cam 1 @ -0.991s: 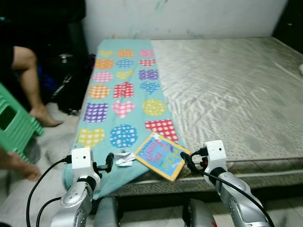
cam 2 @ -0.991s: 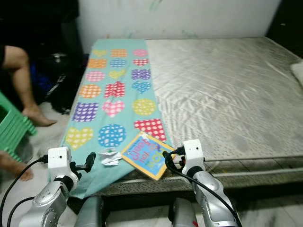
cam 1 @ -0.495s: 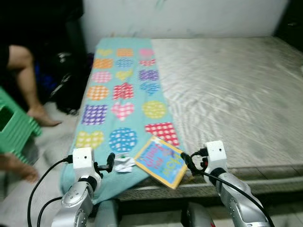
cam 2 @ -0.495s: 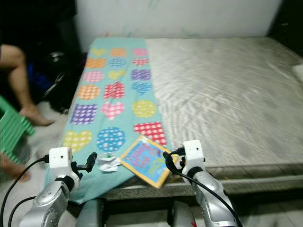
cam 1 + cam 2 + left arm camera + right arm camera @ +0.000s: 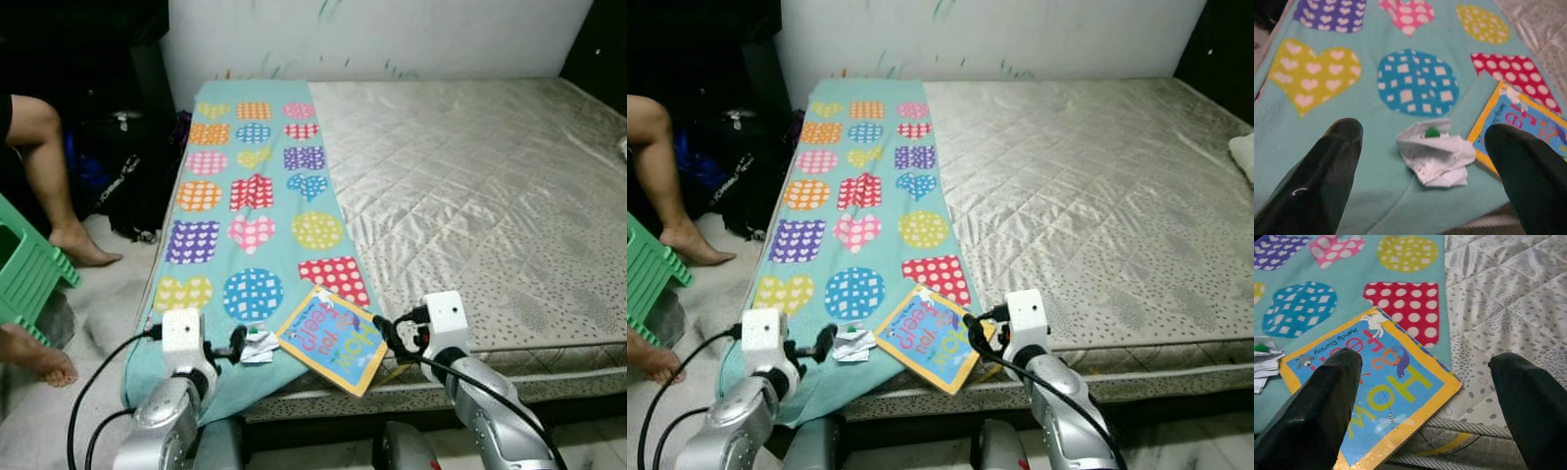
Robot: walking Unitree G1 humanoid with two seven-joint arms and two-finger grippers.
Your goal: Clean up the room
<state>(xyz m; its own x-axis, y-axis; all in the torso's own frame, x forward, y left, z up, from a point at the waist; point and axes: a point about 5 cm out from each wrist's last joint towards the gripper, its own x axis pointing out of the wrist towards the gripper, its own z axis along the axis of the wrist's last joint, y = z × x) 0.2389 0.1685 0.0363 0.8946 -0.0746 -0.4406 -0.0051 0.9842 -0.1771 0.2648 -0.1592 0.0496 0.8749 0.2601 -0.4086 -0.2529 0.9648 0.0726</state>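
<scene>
A crumpled white paper wad [image 5: 1435, 152] with a small green bit lies on the teal patterned blanket [image 5: 250, 186] near the bed's front edge. Beside it sits a blue picture book [image 5: 332, 337] with a yellow border, one corner overhanging the mattress edge. My left gripper [image 5: 235, 344] is open just short of the paper wad [image 5: 258, 346]; the wad sits between its fingers [image 5: 1327, 176] in the left wrist view. My right gripper [image 5: 385, 336] is open at the book's right edge, and the book [image 5: 1381, 387] lies between its fingers [image 5: 1322, 406].
The grey quilted mattress [image 5: 470, 186] stretches to the right. A person's legs and bare feet [image 5: 44, 176] are at the left, beside a green plastic stool [image 5: 24, 269]. Dark bags [image 5: 122, 166] stand against the bed's left side. A white wall runs behind.
The camera view has steadied and shifted slightly. My left gripper has edged right, closer to the paper wad. The right gripper stays at the book's edge.
</scene>
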